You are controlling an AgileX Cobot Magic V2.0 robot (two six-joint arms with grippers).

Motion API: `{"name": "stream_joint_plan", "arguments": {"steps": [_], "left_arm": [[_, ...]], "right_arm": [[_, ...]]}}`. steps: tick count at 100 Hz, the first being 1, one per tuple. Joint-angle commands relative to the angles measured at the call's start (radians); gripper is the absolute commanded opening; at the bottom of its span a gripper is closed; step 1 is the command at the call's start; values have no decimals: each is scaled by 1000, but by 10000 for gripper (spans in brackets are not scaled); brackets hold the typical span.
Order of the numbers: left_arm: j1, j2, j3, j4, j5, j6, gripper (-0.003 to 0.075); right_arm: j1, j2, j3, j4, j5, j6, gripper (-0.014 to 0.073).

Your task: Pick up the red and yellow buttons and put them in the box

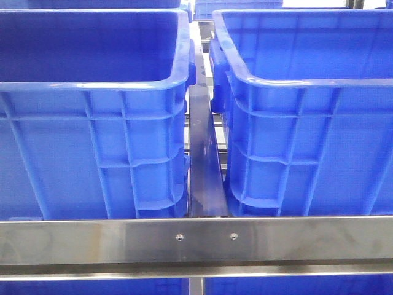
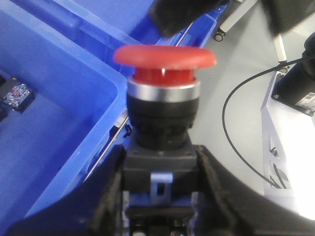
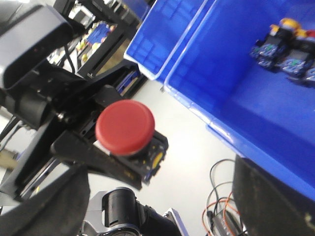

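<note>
1. A brushed steel rail (image 1: 196, 241) runs across the front view, two screws at its middle.
2. Behind the rail stand two blue crates (image 1: 92, 117) — a steel strip (image 1: 204, 166) in the gap between them.
3. Below the crates, a pale grey floor (image 3: 192, 142) carries loose cables (image 2: 236, 128).
4. Beyond the crates — dark shelving (image 3: 106, 29), brightly lit.

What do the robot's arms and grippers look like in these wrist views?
Everything visible is black or dark grey. The left gripper has two broad matte black fingers. Seen from the right wrist view, they are flat, angular plates below a dark grey boxy housing. The right gripper shows only blurred dark fingers. No markings are legible.
</note>
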State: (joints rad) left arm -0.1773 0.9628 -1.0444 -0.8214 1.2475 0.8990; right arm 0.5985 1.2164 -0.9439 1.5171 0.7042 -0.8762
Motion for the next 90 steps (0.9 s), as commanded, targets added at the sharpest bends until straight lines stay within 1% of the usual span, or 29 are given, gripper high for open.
{"name": "stream_joint_plan", "arguments": {"steps": [1,21,75,82,90], "left_arm": [[-8,-6,-23,-64,18,2,-19],[-8,-6,-23,-64,18,2,-19],[-8,-6,-23,-64,18,2,-19],[-8,-6,-23,-64,18,2,-19],[-8,-6,-23,-64,18,2,-19]], "right_arm": [[22,18,-66,59,0,-19,613],[66,76,-129,59,-1,-19,613],[160,155,-225,63,-9,-19,611],[170,157,-225,63,-16,-19,587],[172,157,-225,63,-21,-19,521]]}}
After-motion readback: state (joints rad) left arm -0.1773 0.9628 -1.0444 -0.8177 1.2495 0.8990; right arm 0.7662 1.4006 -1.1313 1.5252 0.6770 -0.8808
